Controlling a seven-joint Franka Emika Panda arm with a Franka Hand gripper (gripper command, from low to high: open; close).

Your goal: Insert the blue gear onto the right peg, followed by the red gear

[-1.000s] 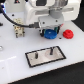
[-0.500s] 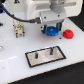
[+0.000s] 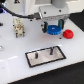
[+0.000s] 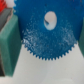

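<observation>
The blue gear [image 3: 54, 31] sits between the fingers of my gripper [image 3: 54, 29], above the back of the white table, in the exterior view's right half. The gripper looks shut on the gear's rim. In the wrist view the blue gear [image 4: 46, 32] fills the frame with its centre hole showing, and a green finger pad [image 4: 7, 45] presses on its toothed edge. The red gear [image 3: 67, 33] lies on the table just to the right of the gripper. The dark plate [image 3: 45, 62] lies nearer the front, with the right peg [image 3: 50, 50] and a left peg [image 3: 37, 54] upright on it.
A beige block-like object [image 3: 19, 27] stands at the exterior view's left. The arm's white body [image 3: 52, 7] hangs above the gripper. Bare white table lies between the gears and the plate.
Little has changed. The gripper has lifted the blue gear off the table and moved a little to the right; the red gear and the plate have not moved.
</observation>
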